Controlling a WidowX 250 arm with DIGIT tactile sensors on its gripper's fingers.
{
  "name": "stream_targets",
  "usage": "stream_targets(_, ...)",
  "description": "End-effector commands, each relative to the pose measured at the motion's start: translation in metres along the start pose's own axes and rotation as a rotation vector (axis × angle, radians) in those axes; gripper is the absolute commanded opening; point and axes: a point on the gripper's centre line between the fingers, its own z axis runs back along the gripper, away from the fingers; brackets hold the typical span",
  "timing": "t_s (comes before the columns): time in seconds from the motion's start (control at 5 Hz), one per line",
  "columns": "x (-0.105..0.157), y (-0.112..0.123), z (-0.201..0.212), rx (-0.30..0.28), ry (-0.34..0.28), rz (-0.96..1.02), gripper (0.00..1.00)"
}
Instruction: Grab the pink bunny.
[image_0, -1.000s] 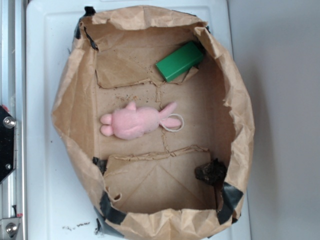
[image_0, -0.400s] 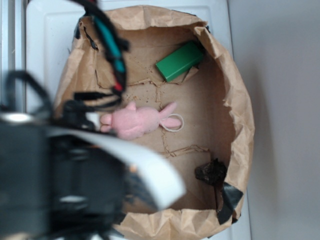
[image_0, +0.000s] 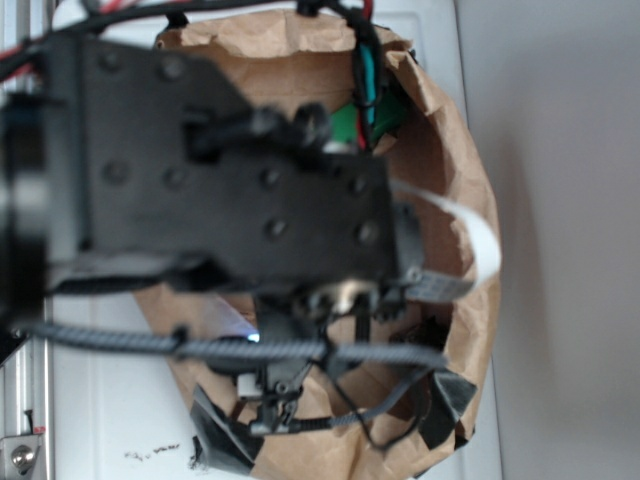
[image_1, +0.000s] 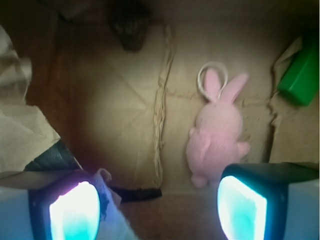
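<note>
The bunny (image_1: 218, 131) lies flat on the floor of a brown paper bag (image_1: 125, 125), ears pointing toward the top of the wrist view with a thin white loop (image_1: 212, 80) around one ear, feet toward the bottom. Its long axis runs nearly straight up that view, tilted a little to the right at the ears.

The claw (image_1: 155, 212) hangs above the bag floor with its two pads spread wide apart and nothing between them. The right-hand pad (image_1: 242, 207) (right as the wrist view shows it) sits just below the bunny's feet, so the toy lies ahead of the claw and off toward that pad, not centred in the gap. The other pad (image_1: 74, 212) is well apart from it, over the bag's crumpled wall.

In the exterior view the arm (image_0: 220, 190) covers most of the bag and hides the bunny; only a bit of a green block (image_0: 350, 122) shows beyond it.

My reading: the claw needs to shift toward the bunny's side and forward before lowering, closing across the body's narrow width.
</note>
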Motion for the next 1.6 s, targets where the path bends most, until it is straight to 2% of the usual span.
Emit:
stream_targets(0.0,-0.012,0.01,0.027,0.019,0.003,-0.064,1.0)
stream_targets(0.4,-0.012,0.01,0.027,0.019,0.003,-0.064,1.0)
stream_targets(0.6,-0.01,0.01,-0.001,0.033,-0.047,-0.077,1.0)
stream_targets(1.0,0.025,0.004,-0.028,0.063,-0.012,0.007,1.0)
stream_targets(1.4,0.046,0.003,-0.037,0.097,0.004,0.081,1.0)
